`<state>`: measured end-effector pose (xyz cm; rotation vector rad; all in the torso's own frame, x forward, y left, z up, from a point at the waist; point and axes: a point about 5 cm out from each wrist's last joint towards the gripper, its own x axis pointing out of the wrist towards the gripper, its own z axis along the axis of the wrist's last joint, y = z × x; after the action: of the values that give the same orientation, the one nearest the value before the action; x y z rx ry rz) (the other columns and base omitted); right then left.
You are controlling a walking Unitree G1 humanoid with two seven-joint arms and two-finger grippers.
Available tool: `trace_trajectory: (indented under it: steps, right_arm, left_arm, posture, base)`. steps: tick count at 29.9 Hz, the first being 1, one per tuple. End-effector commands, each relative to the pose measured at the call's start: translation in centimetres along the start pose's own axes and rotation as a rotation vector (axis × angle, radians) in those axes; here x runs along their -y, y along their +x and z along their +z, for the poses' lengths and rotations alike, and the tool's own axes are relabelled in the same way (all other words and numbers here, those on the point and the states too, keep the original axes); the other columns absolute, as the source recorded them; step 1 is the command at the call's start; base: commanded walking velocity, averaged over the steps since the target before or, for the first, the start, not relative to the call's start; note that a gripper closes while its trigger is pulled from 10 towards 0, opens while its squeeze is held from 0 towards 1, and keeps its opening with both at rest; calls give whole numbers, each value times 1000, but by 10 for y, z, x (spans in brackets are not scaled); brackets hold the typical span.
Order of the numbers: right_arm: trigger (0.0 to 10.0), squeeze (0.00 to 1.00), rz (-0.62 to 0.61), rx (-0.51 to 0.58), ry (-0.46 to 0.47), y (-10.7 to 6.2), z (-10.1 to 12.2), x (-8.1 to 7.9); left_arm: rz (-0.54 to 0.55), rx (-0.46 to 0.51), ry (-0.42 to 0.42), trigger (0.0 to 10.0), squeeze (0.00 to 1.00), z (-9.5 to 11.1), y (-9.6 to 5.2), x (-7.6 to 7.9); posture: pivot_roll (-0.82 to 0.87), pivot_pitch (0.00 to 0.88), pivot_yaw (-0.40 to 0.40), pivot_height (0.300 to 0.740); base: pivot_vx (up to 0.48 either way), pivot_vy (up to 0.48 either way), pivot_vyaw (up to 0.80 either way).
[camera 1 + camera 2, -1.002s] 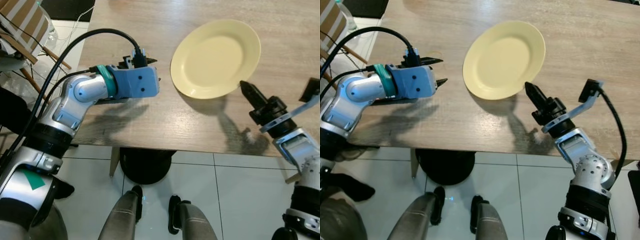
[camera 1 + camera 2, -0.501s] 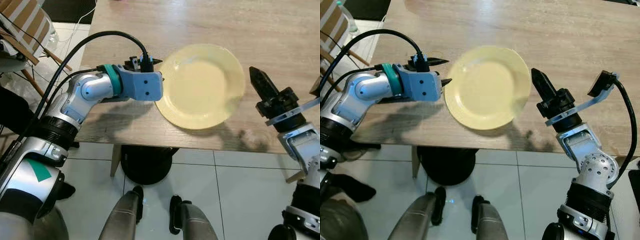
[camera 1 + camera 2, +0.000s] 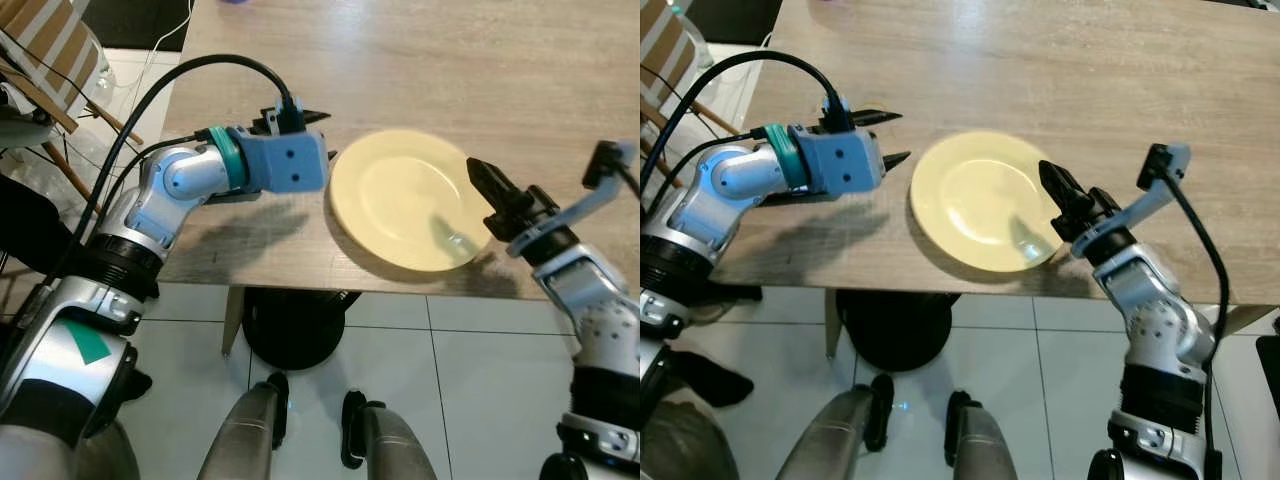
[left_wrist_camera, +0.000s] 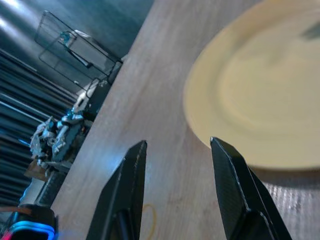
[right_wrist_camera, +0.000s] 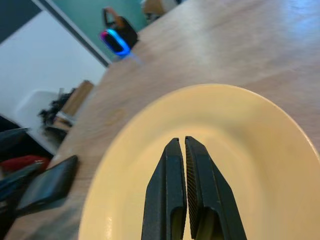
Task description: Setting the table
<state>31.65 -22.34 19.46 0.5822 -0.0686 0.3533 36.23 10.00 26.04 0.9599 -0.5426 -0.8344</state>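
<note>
Right eye view: parted left claw (image 3: 902, 137) beside plate (image 3: 980, 200); closed, empty right claw (image 3: 1049, 178) above.

plate (image 3: 405, 210) on table (image 3: 450, 70) near edge | left gripper (image 3: 902, 137) left of plate

Bright overhead light glares off the table (image 3: 520, 80), arms cast soft shadows, and the left wrist view is blurred.

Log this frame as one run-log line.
task: setting table | yellow plate flat at near table edge | right end effector shut, over plate's right rim | left end effector open, beside plate's left rim
</note>
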Motion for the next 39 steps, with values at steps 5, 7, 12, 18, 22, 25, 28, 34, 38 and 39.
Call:
trace_trajectory:
  steps: [5, 7, 12, 18, 22, 25, 28, 34, 38, 39]
  right_arm:
    - [10000, 0, -57, -49, -59, 5, -21, 1]
    - [10000, 0, -64, -60, -64, 6, -26, 1]
    - [10000, 0, -74, -29, -47, 9, -29, -1]
    - [10000, 0, -88, 108, -20, 10, -10, -1]
    - [10000, 0, -153, 178, -41, 9, 1, 5]
    - [10000, 0, -195, 207, -90, 8, 6, 10]
    - [10000, 0, -226, 222, -151, 7, 10, 14]
    - [10000, 0, -240, 233, -155, 6, 12, 18]
    - [10000, 0, -246, 240, -150, 6, 14, 19]
    - [10000, 0, -248, 242, -143, 5, 16, 20]
  left_arm:
    - [37, -37, -214, 10000, 0, -13, -3, 8]
    - [54, -47, -278, 10000, 0, -16, -3, 9]
    - [116, -71, -436, 10000, 0, -27, 3, 8]
    - [48, -39, -529, 10000, 39, -23, 19, 15]
    - [5, -25, -577, 10000, 67, -20, 27, 19]
    - [-29, -21, -620, 10000, 129, -17, 33, 24]
    - [-69, -27, -691, 10000, 196, -15, 43, 34]
    - [-114, -77, -800, 10000, 176, -21, 49, 52]
    - [-134, -104, -834, 10000, 161, -23, 50, 59]
    - [-164, -140, -852, 10000, 157, -26, 50, 65]
  posture:
    - [115, 156, 27, 740]
    - [112, 159, 26, 740]
    - [107, 170, 22, 740]
    - [91, 176, 30, 740]
    - [74, 181, 38, 740]
    - [72, 181, 41, 740]
    - [57, 182, 47, 740]
    - [47, 192, 42, 740]
    - [45, 193, 43, 740]
    - [40, 199, 49, 740]
  base:
    - [0, 0, 0]
    - [0, 0, 0]
    - [0, 0, 0]
    - [0, 0, 0]
    - [0, 0, 0]
    - [0, 0, 0]
    - [0, 0, 0]
    - [0, 0, 0]
    - [0, 0, 0]
    - [0, 0, 0]
